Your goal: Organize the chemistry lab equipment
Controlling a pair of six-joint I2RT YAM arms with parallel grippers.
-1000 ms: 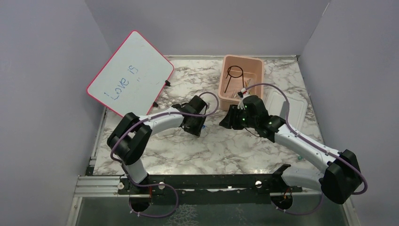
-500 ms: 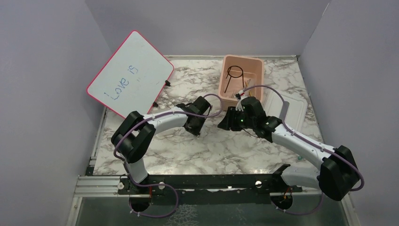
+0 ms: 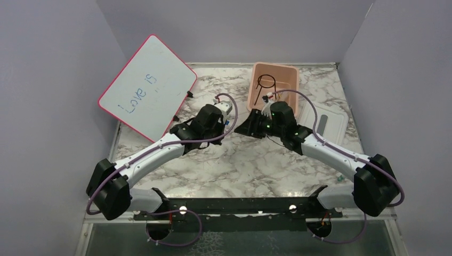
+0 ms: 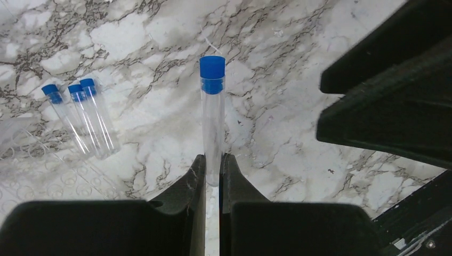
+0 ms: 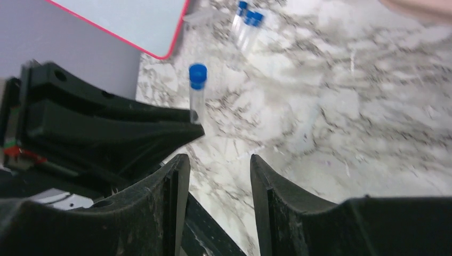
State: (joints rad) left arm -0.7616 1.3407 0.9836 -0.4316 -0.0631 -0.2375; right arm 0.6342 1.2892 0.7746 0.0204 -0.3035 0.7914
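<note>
marbled counter [image 3: 256, 170] between grey walls. my left gripper [image 4: 213, 160] is pinched tight on the lower end of a clear blue-capped tube [image 4: 212, 117], cap pointing away from the fingers. my right gripper [image 5: 218, 157] stands spread and empty, facing that tube from near by. three blue-capped vials [image 4: 80, 114] lie side by side on the counter. black wire ring stand [image 3: 265, 85] sits inside the pink tub [image 3: 290, 74]; whiteboard [image 3: 149, 85] at far left.
</note>
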